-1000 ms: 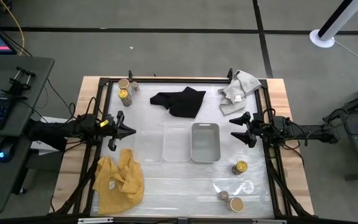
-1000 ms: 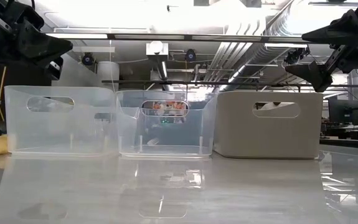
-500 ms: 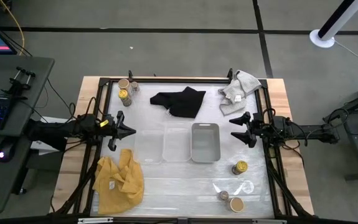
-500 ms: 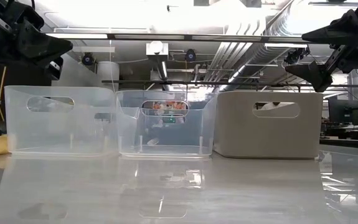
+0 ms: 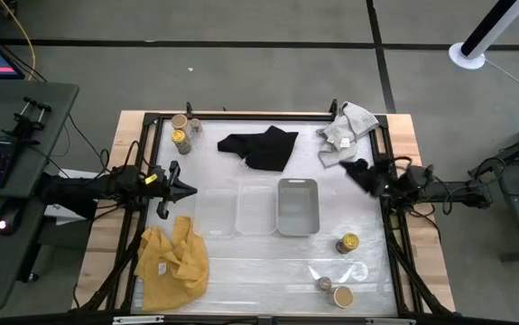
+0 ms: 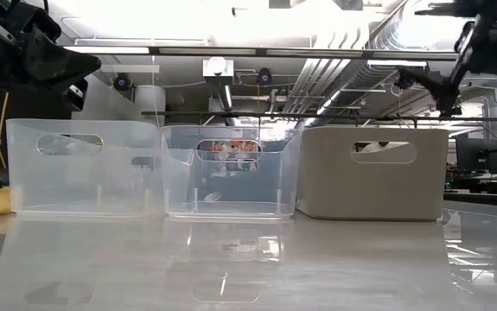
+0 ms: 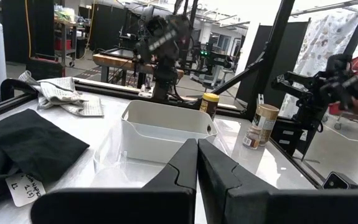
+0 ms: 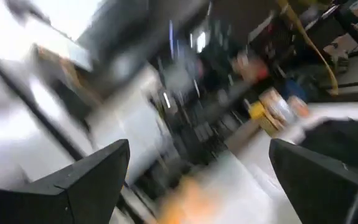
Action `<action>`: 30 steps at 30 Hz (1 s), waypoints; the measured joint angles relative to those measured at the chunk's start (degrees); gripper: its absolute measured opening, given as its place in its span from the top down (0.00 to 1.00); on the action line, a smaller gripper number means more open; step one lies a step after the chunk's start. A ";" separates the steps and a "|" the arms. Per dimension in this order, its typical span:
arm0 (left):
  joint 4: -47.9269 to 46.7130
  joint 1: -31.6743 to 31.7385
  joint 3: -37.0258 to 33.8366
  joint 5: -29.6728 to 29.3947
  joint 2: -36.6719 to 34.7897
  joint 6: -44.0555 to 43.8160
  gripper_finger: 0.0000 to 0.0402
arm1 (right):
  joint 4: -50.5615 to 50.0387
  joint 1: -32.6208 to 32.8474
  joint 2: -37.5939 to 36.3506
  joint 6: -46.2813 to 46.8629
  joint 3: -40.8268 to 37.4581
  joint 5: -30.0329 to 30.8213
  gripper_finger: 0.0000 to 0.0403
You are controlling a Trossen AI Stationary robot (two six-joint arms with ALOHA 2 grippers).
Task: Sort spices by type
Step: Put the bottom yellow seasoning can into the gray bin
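Note:
Three spice jars stand at the far left: a tan-topped one (image 5: 180,121), a yellow-topped one (image 5: 181,137) and a tiny brownish one (image 5: 194,126). Three more stand at the near right: yellow-topped (image 5: 347,243), tiny brownish (image 5: 324,284) and tan-topped (image 5: 342,296). My left gripper (image 5: 192,190) is shut and empty, left of the trays; its closed fingers show in the left wrist view (image 7: 197,152). My right gripper (image 5: 356,171) is open and empty, in the air right of the grey tray (image 5: 298,206); its fingers stand wide apart in the right wrist view (image 8: 197,180).
Two clear trays (image 5: 214,209) (image 5: 255,209) and the grey tray stand side by side mid-table. A black cloth (image 5: 259,147) lies at the far middle, a grey cloth (image 5: 345,134) at the far right, and a yellow cloth (image 5: 173,262) at the near left.
My right gripper has swung toward the table's far edge, risen and turned about its wrist, moving fast enough to blur its wrist view. Its fingers stay apart. My left gripper has kept still.

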 joint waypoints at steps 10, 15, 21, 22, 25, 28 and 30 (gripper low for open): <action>0.00 0.02 0.02 -0.01 0.01 0.00 1.00 | 18.13 -1.70 3.66 -4.27 5.16 -6.95 0.05; 0.00 0.00 0.00 -0.01 0.00 0.00 1.00 | 4.13 -1.58 12.56 -7.05 17.07 -18.50 0.05; -0.01 0.01 0.01 0.01 0.02 0.00 1.00 | -20.30 -0.16 25.57 -12.94 33.96 -30.78 0.05; -0.01 0.02 0.01 -0.01 0.02 0.00 1.00 | -23.90 0.34 27.59 -13.76 36.50 -31.95 0.05; 0.00 0.00 0.02 -0.01 0.02 0.00 1.00 | -33.00 2.99 33.30 -15.39 42.94 -34.57 0.05; -0.02 0.01 0.01 -0.01 0.02 0.00 1.00 | -42.45 7.23 39.28 -14.96 48.59 -34.53 0.05; 0.00 0.02 0.02 0.00 0.02 0.00 1.00 | -50.32 10.62 43.62 -12.49 52.08 -32.46 0.05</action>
